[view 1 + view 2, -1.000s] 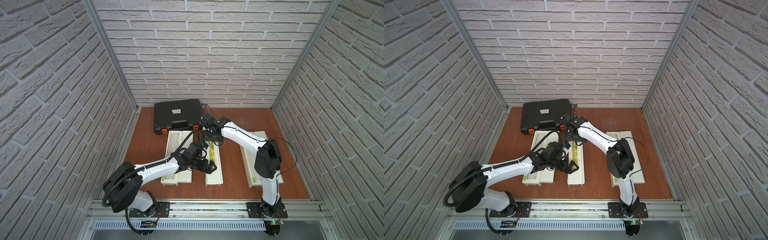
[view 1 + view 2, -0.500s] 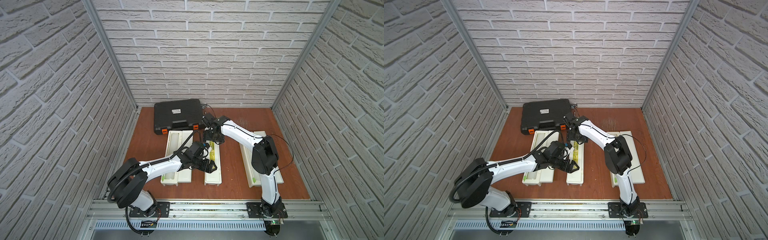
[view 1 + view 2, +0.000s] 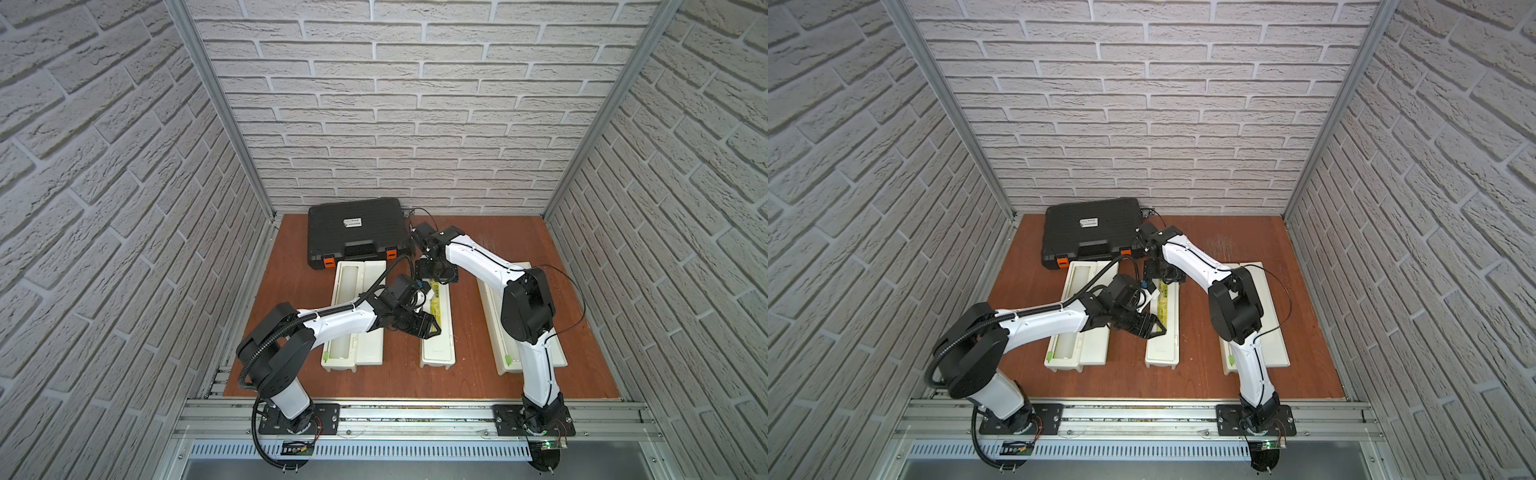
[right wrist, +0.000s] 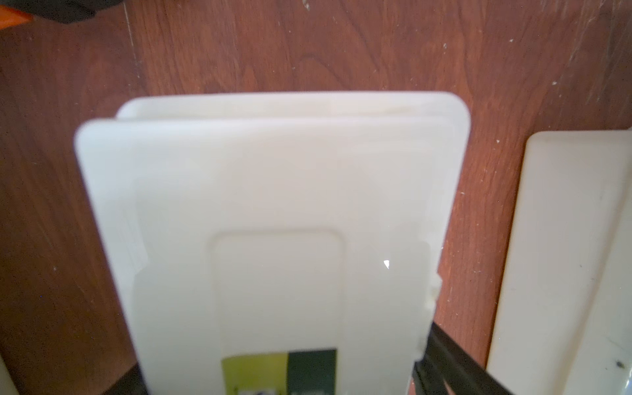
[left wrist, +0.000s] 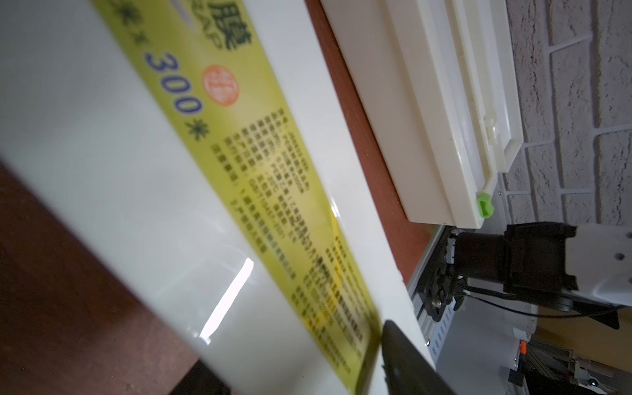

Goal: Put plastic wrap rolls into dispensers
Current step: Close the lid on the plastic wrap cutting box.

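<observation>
Three dispensers lie side by side on the table (image 3: 498, 237), long axes running away from the robot; a black case (image 3: 355, 232) sits behind them

- Left dispenser (image 3: 372, 345): lid open, roll (image 3: 347, 286) lying in its trough
- Middle dispenser (image 3: 436, 353): lid down, yellow-green label (image 5: 273, 191) facing up; no roll visible in it. Right wrist view shows the lid edge offset from the base at the far end; cannot tell if it is latched
- Right dispenser (image 3: 559, 357): lid open, green tab (image 5: 485, 205) at its near end; trough mostly hidden by the right arm

Left gripper (image 3: 428, 328): over the middle dispenser about mid-length, fingers (image 5: 407, 359) on either side of the lid. Cannot tell whether it is clamped or loose

Right gripper (image 3: 436, 276): at the far end of the same dispenser, straddling its width, a finger (image 4: 448, 359) against its side edge; reads as a grasp on the box
</observation>
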`<state>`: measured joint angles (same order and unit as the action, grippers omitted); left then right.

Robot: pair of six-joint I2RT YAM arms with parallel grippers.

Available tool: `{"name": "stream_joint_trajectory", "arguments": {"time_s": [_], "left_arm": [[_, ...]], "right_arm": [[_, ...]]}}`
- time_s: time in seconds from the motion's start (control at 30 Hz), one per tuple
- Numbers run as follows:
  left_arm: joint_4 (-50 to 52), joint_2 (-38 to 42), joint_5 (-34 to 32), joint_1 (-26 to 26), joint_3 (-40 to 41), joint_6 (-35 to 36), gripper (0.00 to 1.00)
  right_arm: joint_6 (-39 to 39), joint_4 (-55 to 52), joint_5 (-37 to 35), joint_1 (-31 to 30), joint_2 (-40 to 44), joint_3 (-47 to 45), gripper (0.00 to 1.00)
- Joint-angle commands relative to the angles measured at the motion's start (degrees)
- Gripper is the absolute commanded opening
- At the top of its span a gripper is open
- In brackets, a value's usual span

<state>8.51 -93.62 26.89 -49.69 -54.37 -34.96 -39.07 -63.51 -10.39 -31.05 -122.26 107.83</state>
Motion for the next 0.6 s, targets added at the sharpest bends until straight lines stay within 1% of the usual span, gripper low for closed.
{"name": "stream_joint_trajectory", "arguments": {"time_s": [0.0, 0.1, 0.2, 0.43, 0.57], "left_arm": [[6.63, -5.61, -3.49, -0.65, 2.26, 1.76, 0.6], [8.18, -6.88, -4.45, -0.01, 2.24, 1.39, 0.58], [9.83, -8.29, -4.98, 0.89, 1.41, 0.99, 0.55], [14.16, -11.77, -6.2, 1.95, -1.11, 1.41, 0.53], [16.39, -12.54, -7.3, 2.38, -1.88, 1.54, 0.52]], "right_arm": [[-4.35, 6.37, 2.17, 0.52, 1.65, -1.83, 0.89], [-3.52, 7.4, 2.37, 1.16, 2.74, -2.45, 0.95], [-0.39, 9.16, 2.19, 1.53, 4.47, -2.49, 1.0], [4.26, 9.05, 2.95, 2.22, 4.62, 1.18, 1.0], [6.81, 9.27, 2.37, 3.13, 6.54, 0.21, 1.0]]}}
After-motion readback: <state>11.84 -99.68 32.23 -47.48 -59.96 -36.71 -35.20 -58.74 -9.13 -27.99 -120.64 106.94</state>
